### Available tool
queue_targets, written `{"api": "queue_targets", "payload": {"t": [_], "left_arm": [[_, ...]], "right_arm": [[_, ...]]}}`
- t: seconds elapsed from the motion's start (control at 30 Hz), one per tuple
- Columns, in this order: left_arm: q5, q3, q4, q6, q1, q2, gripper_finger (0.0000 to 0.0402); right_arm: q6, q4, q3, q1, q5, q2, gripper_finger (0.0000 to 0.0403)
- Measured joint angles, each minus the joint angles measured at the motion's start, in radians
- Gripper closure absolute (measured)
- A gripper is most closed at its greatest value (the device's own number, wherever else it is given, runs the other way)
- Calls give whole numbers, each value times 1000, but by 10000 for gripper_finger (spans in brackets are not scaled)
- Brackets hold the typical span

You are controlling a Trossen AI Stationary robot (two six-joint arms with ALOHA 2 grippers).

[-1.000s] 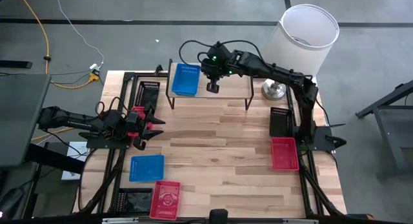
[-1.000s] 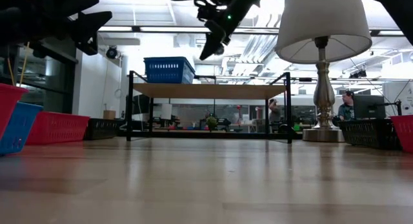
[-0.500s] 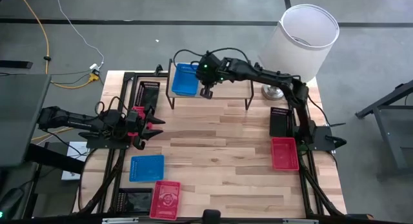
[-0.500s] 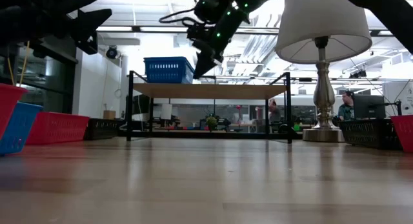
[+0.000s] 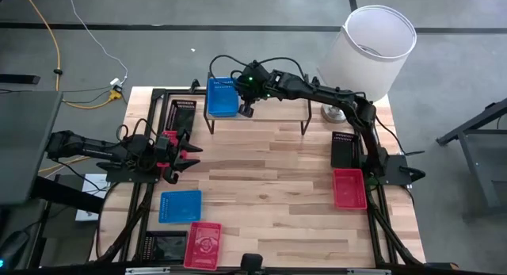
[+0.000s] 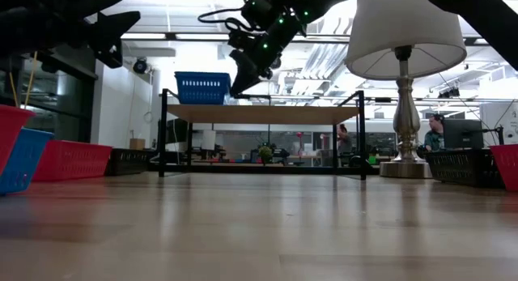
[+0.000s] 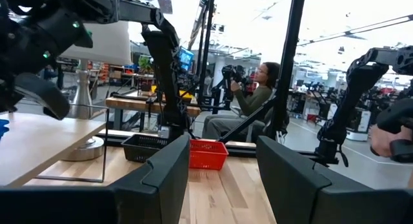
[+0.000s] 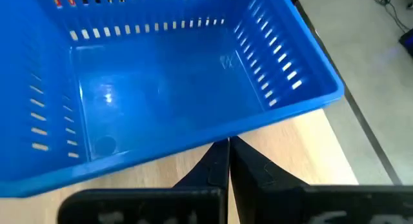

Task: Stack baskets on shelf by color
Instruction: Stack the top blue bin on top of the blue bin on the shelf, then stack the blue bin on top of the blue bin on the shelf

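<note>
Pressed together, the right gripper (image 8: 227,161) jaws touch the rim of the blue perforated plastic basket (image 5: 222,97) on the low wood-topped shelf (image 5: 273,110); left gripper (image 7: 222,169) jaws are partly open.

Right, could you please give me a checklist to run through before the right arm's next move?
1. Blue perforated plastic basket fully on the light wood riser shelf, at its left end: ok.
2. Right pincer shut and holding nothing: ok.
3. Its tips touching the basket's rim: cannot tell.
4. Left pincer open, empty, waiting at the table's left side: ok.
5. Second blue basket on the table with nothing on it: ok.
</note>
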Motion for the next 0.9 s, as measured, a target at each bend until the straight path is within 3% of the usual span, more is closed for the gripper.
{"api": "queue_targets", "payload": {"t": [0.27, 0.63, 0.9], "left_arm": [[-39, 0, 0, 0, 0, 0, 232], [-47, 0, 0, -5, 0, 0, 232], [-48, 0, 0, -18, -1, 0, 232]], "right_arm": [[84, 26, 0, 2, -78, -1, 403], [103, -13, 0, 22, -86, -3, 403], [58, -291, 2, 29, -61, -66, 403]]}}
